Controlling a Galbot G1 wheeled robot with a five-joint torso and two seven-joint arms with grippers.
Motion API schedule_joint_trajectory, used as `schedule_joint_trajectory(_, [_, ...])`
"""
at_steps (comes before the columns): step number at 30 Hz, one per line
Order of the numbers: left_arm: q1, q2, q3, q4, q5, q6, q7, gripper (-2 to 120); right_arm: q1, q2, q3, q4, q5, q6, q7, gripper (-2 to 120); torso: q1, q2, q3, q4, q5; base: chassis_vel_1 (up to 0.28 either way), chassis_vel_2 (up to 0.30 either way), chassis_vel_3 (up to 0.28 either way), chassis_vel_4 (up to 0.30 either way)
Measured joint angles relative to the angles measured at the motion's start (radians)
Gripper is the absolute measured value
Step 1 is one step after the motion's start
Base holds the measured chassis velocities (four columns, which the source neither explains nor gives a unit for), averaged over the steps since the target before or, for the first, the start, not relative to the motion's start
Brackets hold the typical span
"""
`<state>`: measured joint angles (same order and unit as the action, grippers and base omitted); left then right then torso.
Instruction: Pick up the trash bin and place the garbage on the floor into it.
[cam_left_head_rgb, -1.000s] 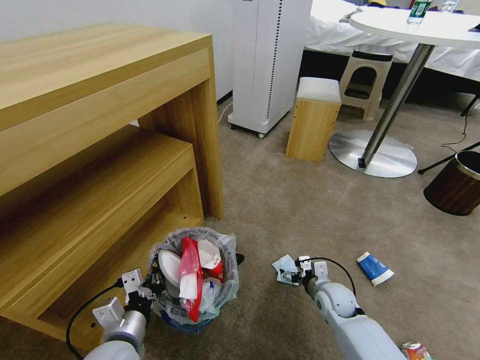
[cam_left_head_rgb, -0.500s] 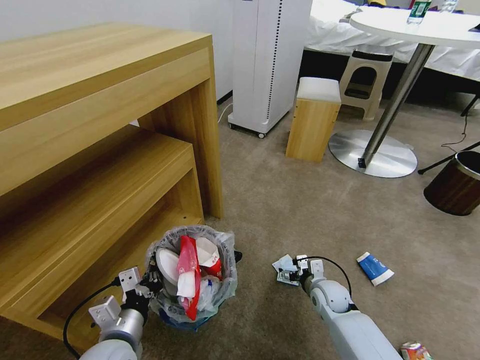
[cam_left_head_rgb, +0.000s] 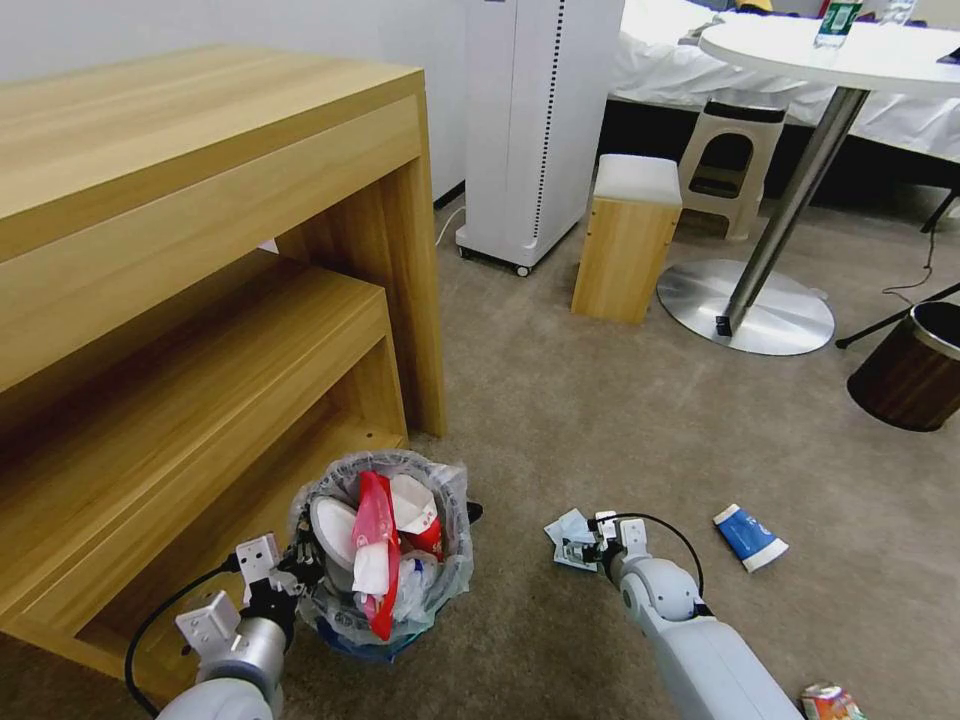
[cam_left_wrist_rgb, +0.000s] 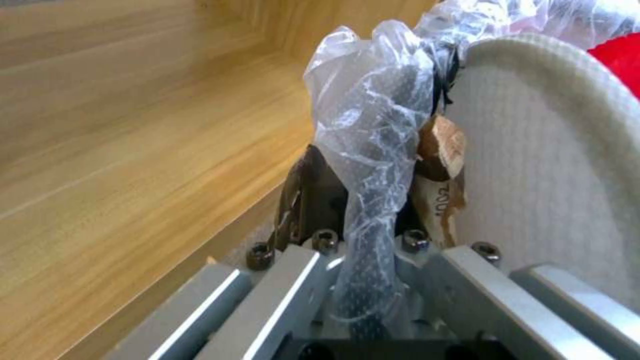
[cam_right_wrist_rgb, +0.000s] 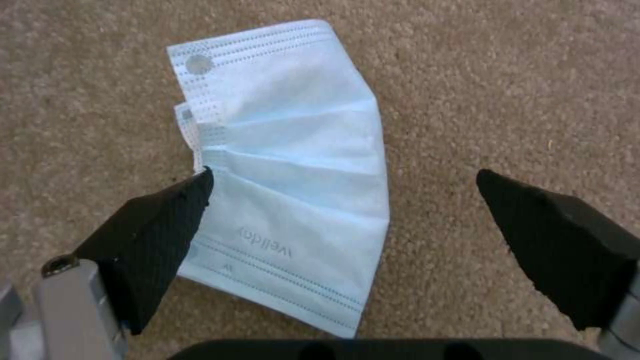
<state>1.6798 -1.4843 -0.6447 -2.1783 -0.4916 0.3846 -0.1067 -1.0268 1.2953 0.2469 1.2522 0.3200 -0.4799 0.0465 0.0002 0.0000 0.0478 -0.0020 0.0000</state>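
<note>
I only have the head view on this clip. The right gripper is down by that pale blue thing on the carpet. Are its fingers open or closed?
Observer: Open. In the right wrist view the right gripper has its fingers spread either side of the mask, which lies flat on the carpet.
Operator: Is the left arm really gripping the bin?
Observer: Yes. The left gripper is clamped on the trash bin rim, plastic liner bunched between its jaws.
Operator: What's pressed against that rim inside?
Observer: A white slipper.
</note>
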Motion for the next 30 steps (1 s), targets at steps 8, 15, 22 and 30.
schedule_joint_trajectory(8, [0.006, 0.0, -0.001, -0.007, 0.0, -0.002, 0.0, 1, 0.017, 0.009, -0.003, -0.024, -0.01, 0.001, -0.001, 100, 0.0, 0.0, 0.0, 0.0, 0.0, 0.0, 0.0, 0.0, 0.0])
schedule_joint_trajectory(15, [0.006, -0.002, -0.001, -0.008, -0.001, -0.003, 0.0, 1, 0.028, 0.018, -0.011, -0.035, -0.014, 0.001, -0.003, 100, 0.0, 0.0, 0.0, 0.0001, -0.0001, 0.0, 0.0, 0.0, 0.0])
schedule_joint_trajectory(22, [0.003, -0.004, -0.001, -0.007, -0.001, -0.003, 0.0, 1, 0.029, 0.029, -0.02, -0.037, -0.025, 0.008, -0.016, 100, 0.0, 0.0, 0.0, 0.0, 0.0, 0.0, 0.0, 0.0, 0.0])
schedule_joint_trajectory(30, [0.002, -0.006, 0.0, -0.003, -0.001, -0.004, 0.001, 1, 0.033, 0.039, -0.024, -0.046, -0.041, 0.013, -0.019, 100, 0.0, 0.0, 0.0, 0.0, 0.0, 0.0, 0.0, 0.0, 0.0])
